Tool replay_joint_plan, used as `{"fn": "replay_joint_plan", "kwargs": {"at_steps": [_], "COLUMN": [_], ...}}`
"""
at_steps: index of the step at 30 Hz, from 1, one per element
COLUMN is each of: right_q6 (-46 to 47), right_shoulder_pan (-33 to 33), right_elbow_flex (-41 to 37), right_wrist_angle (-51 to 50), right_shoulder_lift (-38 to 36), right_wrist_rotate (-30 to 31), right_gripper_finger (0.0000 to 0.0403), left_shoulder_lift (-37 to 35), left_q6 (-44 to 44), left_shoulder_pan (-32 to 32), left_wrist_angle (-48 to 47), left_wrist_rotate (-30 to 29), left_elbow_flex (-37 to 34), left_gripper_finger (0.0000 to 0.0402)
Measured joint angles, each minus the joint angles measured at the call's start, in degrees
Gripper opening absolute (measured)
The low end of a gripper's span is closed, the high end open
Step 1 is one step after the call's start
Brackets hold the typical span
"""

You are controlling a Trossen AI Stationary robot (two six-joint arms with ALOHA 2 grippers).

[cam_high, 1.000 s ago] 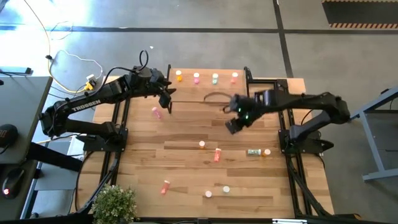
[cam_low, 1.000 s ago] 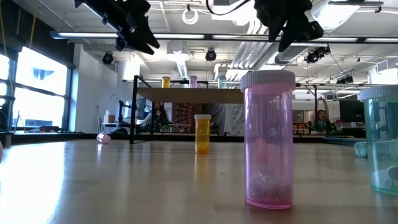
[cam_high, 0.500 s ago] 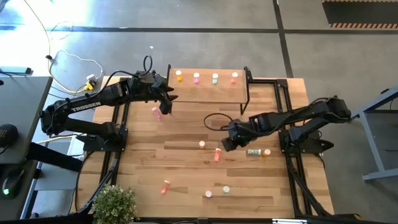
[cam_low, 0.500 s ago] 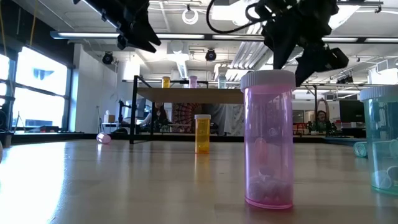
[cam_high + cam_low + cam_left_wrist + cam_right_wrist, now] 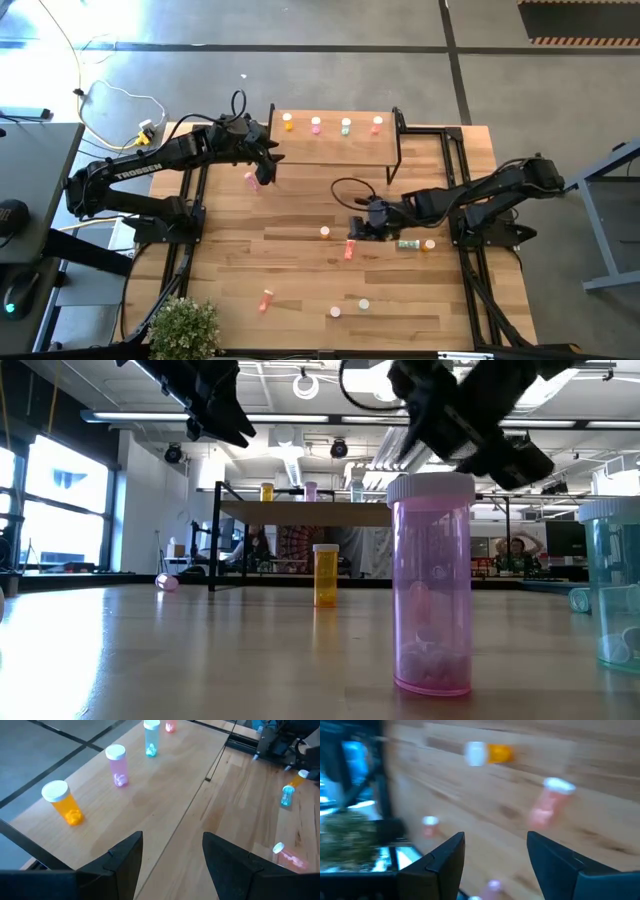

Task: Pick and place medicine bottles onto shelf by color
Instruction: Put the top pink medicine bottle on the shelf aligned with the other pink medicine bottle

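We count four bottles standing on the shelf (image 5: 335, 148) along its far edge: an orange one (image 5: 288, 122), a pink one (image 5: 316, 124), a teal one (image 5: 346, 125) and a red one (image 5: 377, 123), one of each color, well apart in a row. So we judge the task only begun, with each color's place marked and most of the bottles left to sort

On the table (image 5: 300, 260) we see the rest lying scattered: a pink bottle (image 5: 251, 180) just beside the shelf's left legs, an orange bottle (image 5: 325, 232) standing mid-table, a red bottle (image 5: 349, 248) on its side near it, a teal bottle (image 5: 407, 244) lying beside another orange bottle (image 5: 429, 244) toward the right, a second red bottle (image 5: 266, 299) near the front, and two more (image 5: 335, 312) (image 5: 364, 304) whose colors we cannot tell from above

Our left gripper (image 5: 266, 158) hovers at the shelf's left end, above the fallen pink bottle, fingers spread and carrying nothing. Our right gripper (image 5: 358, 228) is low over mid-table, close by the lying red bottle; its fingers (image 5: 442, 857) stand apart with nothing between them, and the red bottle shows ahead of them, so we take that as the likely next pick
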Motion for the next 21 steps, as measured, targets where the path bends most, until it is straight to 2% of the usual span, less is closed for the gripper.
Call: {"fn": "replay_joint_plan", "kwargs": {"at_steps": [5,10,15,21], "right_q6": [0.43,-3.30,-2.46,2.65], "right_shoulder_pan": [0.38,0.11,-1.01,-1.01], "right_elbow_flex": [7.54,16.78,21.37,21.72], "right_wrist_angle": [-4.01,-15.45,-26.71,-27.70], "right_shoulder_lift": [0.47,2.61,8.07,15.77], "right_wrist_rotate": [6.19,12.37,10.36,4.18], "right_gripper_finger": [0.0204,0.0204,0.0204,0.0204], "left_shoulder_lift": [0.00,0.00,0.00,0.00], "left_q6": [0.44,1.95,2.56,5.71], "left_shoulder_pan": [0.00,0.00,0.06,0.07], "left_wrist_angle": [0.00,0.00,0.00,-0.65], "left_wrist_rotate": [0.00,0.00,0.00,-0.01], "left_elbow_flex": [0.00,0.00,0.02,0.02], "left_gripper_finger": [0.0195,0.0195,0.0195,0.0195]}}
